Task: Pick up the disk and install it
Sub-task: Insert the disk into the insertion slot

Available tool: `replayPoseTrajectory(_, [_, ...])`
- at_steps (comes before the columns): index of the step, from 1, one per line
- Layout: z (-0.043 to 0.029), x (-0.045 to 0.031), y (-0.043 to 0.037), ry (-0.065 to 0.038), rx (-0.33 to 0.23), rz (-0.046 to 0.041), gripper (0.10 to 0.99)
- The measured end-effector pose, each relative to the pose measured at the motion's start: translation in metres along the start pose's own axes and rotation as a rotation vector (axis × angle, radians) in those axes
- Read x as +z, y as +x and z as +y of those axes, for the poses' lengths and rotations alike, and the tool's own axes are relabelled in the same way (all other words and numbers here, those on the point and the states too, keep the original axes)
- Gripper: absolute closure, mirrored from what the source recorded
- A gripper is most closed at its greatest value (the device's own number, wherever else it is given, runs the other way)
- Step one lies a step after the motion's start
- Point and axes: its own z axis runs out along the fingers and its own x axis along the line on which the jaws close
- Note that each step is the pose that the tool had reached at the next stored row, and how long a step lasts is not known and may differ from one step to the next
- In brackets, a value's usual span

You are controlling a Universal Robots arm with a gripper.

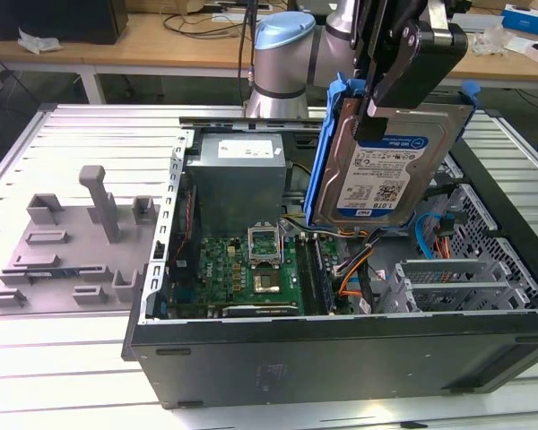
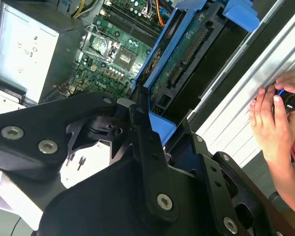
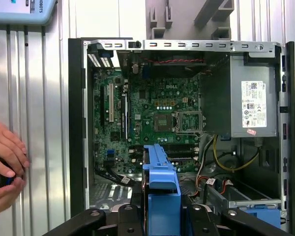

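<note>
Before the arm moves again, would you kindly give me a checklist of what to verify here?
1. Silver-metal hard drive in blue plastic carrier rail clamped in the gripper: ok.
2. The hard drive hanging clear above the green motherboard: ok.
3. Black computer case open, panel off: ok.
4. Person's hand away from the case: not ok, close beside it.
5. Blue cable clear of the drive's path: cannot tell.

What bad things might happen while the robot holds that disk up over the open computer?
The gripper holds the disk by its upper edge above the open computer case; a slip might drop it on the motherboard. Loose orange cables lie in the case near the disk and might snag it. A person's hand is beside the case, maybe close to the arm's path.
</note>
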Motion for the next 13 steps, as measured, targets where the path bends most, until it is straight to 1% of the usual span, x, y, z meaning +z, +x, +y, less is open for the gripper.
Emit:
replayPoseTrajectory(9, [-0.0001, 0.0000, 0.0000, 0.000, 0.000, 0.0000, 0.722])
replayPoseTrajectory(13, [-0.0029, -0.0001, 0.0017, 0.000, 0.000, 0.0001, 0.722])
